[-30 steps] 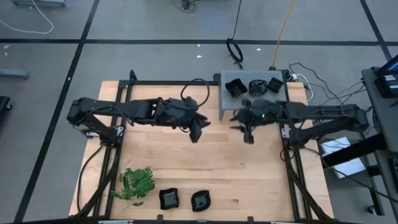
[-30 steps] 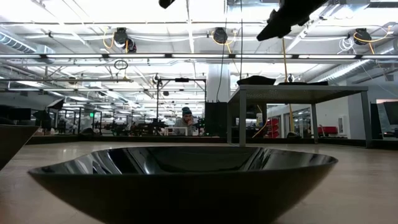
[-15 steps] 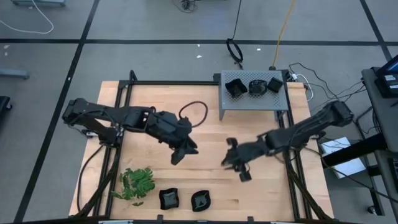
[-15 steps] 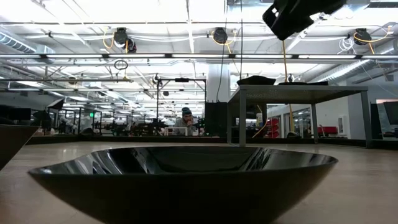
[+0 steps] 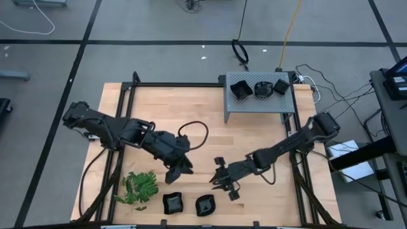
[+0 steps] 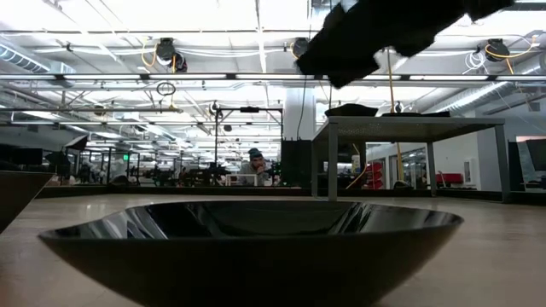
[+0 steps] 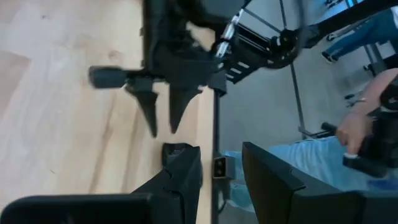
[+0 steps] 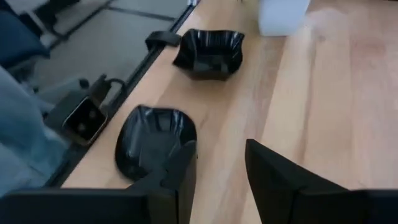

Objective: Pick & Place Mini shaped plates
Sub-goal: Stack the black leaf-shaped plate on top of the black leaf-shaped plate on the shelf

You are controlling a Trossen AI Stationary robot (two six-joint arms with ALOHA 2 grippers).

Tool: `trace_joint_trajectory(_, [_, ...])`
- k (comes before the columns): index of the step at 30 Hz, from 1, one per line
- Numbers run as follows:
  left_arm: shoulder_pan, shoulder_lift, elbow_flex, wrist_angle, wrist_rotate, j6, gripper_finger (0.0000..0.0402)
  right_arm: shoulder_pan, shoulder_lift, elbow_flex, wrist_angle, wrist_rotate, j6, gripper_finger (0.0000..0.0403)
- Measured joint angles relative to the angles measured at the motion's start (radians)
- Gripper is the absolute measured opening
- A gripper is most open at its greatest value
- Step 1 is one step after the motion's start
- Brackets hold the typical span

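Two glossy black mini plates lie flat on the wood by the table's near edge: a wavy-edged square one [image 5: 172, 203] [image 8: 210, 53] and a rounded one [image 5: 205, 205] [image 8: 154, 137]. Three more plates [image 5: 261, 88] sit on top of the grey perforated box. My right gripper [image 5: 222, 183] [image 8: 221, 144] hovers open just to the far-right of the rounded plate. My left gripper [image 5: 176, 173] [image 7: 221, 149] is open above the table, to the far side of the wavy plate. In the low view the rounded plate [image 6: 256, 247] fills the foreground, and the right arm [image 6: 358, 38] hangs above it.
A green leafy sprig [image 5: 140, 187] lies left of the two near plates. The grey box [image 5: 257, 102] stands at the table's far right. The right arm's open fingers [image 7: 161, 106] show close by in the left wrist view. A person's hand [image 7: 354, 124] is beyond the table edge.
Both grippers swung toward the table's near edge and the right one came lower. My right gripper travelled near and left toward the rounded plate. My left gripper moved nearward toward the wavy plate. No plate moved.
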Motion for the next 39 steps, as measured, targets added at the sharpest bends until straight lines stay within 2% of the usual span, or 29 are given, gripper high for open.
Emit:
trace_joint_trajectory(8, [-0.043,0.000,0.000,0.003,-0.007,-0.028,0.0120,-0.039,0.155,0.000,0.219,-0.176,0.134,0.0139])
trace_joint_trajectory(16, [-0.047,0.000,0.000,0.002,-0.034,-0.028,0.0120,-0.040,0.278,0.000,0.419,-0.262,0.180,0.0153])
trace_joint_trajectory(28, [-0.047,0.000,0.000,0.001,-0.036,0.017,0.0120,-0.040,0.405,0.000,0.480,-0.261,0.209,0.0153])
trace_joint_trajectory(34, [-0.046,0.000,0.000,0.001,-0.036,0.022,0.0120,-0.032,0.416,0.003,0.493,-0.280,0.272,0.0153])
trace_joint_trajectory(39, [-0.046,0.000,0.000,0.001,-0.036,0.022,0.0120,-0.029,0.416,0.003,0.488,-0.284,0.251,0.0123])
